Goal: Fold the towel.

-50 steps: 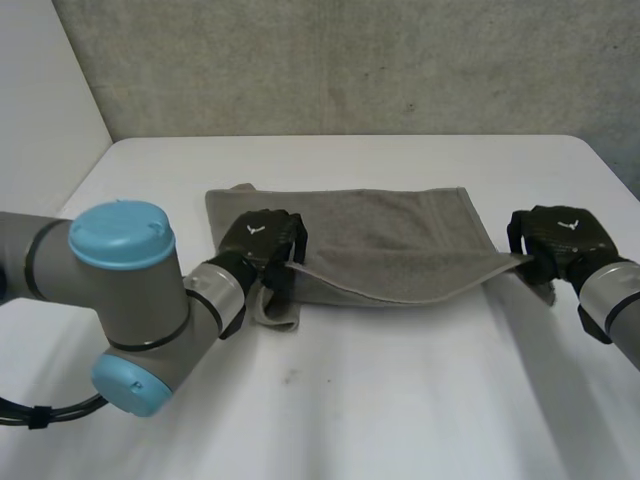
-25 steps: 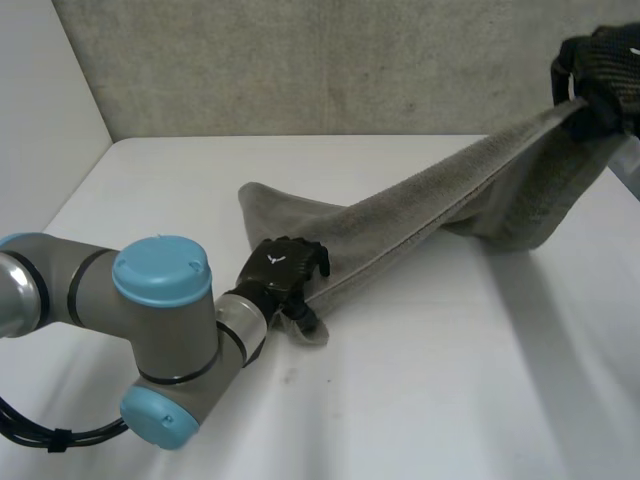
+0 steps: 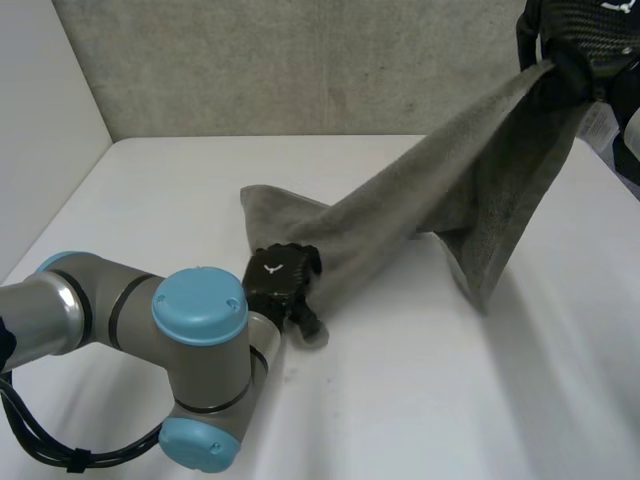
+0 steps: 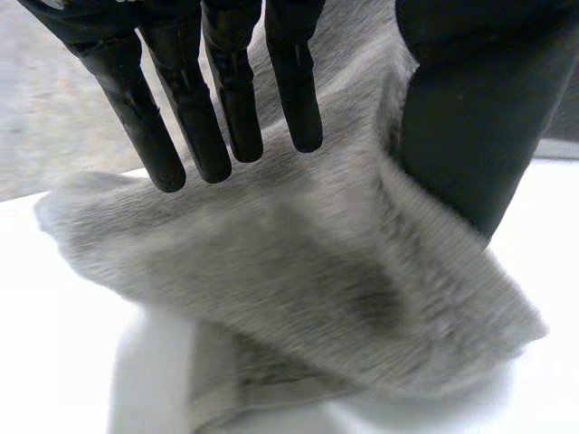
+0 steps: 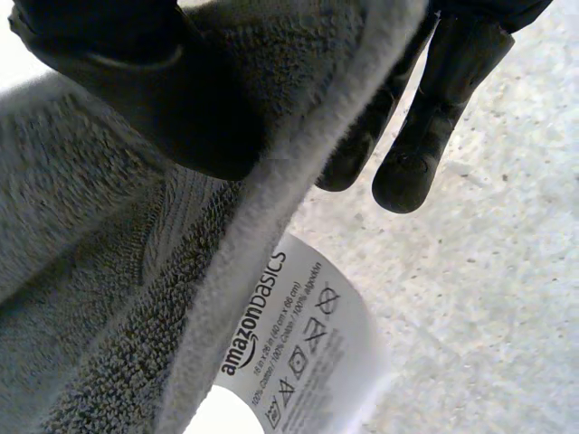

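**TOWEL HELD AT ONE END: SLIP AND BUNCHING HAZARDS**

Nearest the camera, the left arm reaches over the table. The left hand is open around one end of the towel low over the table. Its straight fingers lie on one face of the cloth and its thumb is at the other. A short tail of cloth just beyond the left hand appears to rest on the table.

From the left hand the towel rises as a bunched, twisted band to the right hand. That hand is well apart from the left hand and high in front of the wall. It clamps the hemmed edge between thumb and fingers, and the care label hangs just below the grip. A loose flap hangs under the span at the end far from the left hand.

Probable faults:
- **Slip at the left hand.** The open hand does not clamp the cloth, so more tension along the span could pull the end free.
- **Crooked fold.** The band is twisted, so laying it down unspread would likely trap the flap underneath.
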